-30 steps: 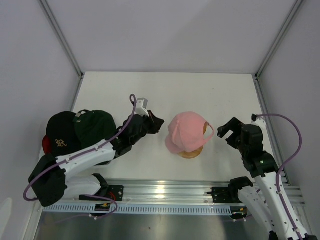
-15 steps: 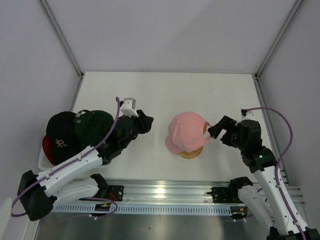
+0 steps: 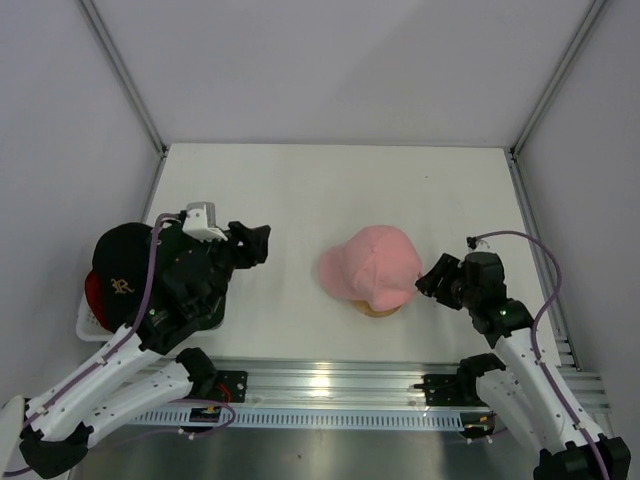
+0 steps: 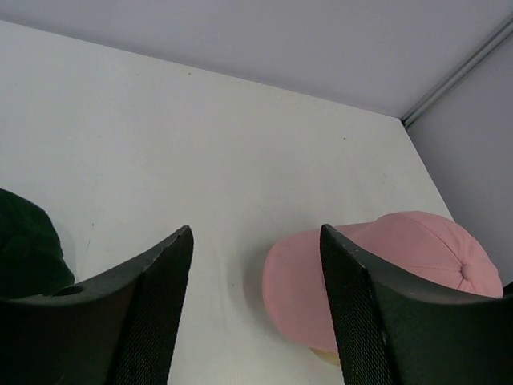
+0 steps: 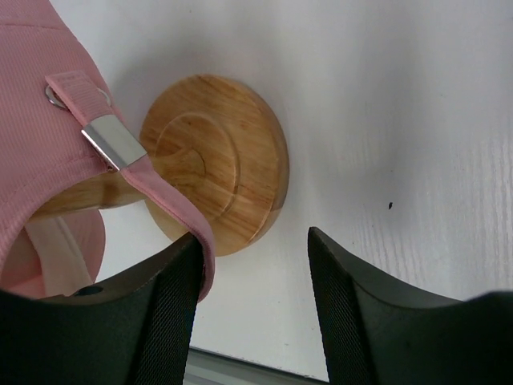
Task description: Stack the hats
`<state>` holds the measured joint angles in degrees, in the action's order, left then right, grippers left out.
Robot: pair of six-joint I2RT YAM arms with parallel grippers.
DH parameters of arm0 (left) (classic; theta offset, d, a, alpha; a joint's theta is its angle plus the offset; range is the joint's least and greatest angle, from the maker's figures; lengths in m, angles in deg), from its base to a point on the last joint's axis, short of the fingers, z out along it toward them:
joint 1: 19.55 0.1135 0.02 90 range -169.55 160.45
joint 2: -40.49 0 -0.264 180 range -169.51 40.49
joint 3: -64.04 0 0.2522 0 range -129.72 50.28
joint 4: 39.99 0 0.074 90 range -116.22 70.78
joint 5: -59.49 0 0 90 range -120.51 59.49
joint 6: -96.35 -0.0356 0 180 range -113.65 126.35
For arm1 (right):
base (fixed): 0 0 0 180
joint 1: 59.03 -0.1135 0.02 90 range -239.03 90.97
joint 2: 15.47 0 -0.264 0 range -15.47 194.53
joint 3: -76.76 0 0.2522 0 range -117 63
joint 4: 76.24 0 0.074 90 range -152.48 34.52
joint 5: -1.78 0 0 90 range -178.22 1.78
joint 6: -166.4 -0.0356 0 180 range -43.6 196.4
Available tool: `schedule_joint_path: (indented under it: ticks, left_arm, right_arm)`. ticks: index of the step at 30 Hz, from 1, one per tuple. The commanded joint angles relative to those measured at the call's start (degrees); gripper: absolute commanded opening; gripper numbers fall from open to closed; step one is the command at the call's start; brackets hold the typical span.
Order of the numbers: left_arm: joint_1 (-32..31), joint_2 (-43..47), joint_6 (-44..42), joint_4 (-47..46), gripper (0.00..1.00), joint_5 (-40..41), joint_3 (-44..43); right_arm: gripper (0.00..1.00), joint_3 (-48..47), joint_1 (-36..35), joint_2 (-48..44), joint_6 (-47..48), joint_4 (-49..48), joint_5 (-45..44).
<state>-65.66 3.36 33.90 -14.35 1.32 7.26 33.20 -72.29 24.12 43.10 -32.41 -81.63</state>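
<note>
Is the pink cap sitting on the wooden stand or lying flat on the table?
On the wooden stand. The pink cap sits raised off the table, with the stand's round base showing beneath it.

White table (image 3: 330, 190), pale grey walls (image 3: 340, 60), metal corner posts (image 3: 125, 75), rail (image 3: 330, 380) at near edge.

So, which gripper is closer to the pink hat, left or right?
Right. The right gripper sits just beside the pink hat, at its back strap; the left gripper is well apart, over by the dark hats.
</note>
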Motion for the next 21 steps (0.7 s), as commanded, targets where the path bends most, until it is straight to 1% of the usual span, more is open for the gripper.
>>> schedule_joint_path:
  ticks: [1,7,10,11,14,16,21]
  left_arm:
    - [-0.12,-0.14,-2.06,2.45,0.68,1.57,-1.62]
    - [-0.21,-2.33,-1.54,3.41,0.7,-0.1,-2.15]
    - [-0.12,-3.13,-1.71,4.29,0.71,-0.63,-2.85]
    - [-0.12,-3.3,-2.06,4.64,0.72,-0.89,-3.46]
    - [-0.12,-3.31,-2.76,5.96,0.73,-1.16,-4.17]
    - [-0.12,-3.22,-3.12,6.4,0.74,-1.07,-4.43]
    - [-0.12,-3.74,-3.12,7.19,0.75,-1.95,-4.26]
  right_arm:
    - [0.58,3.25,0.07,-1.71,-2.12,-4.13,-0.97]
    - [0.62,7.74,-0.01,-1.1,-3.35,-8.53,-1.31]
    - [0.73,7.4,0.07,0.39,-2.3,-8.36,-1.49]
    - [0.8,6.43,0.07,1.01,-1.77,-6.62,-1.84]
    - [0.91,1.95,0.07,0.66,-0.45,-3.27,-3.51]
    - [0.94,-0.42,0.16,-0.92,-0.62,-2.64,-2.9]
    - [0.93,-1.31,0.16,-6.36,-7.39,-1.33,-2.72]
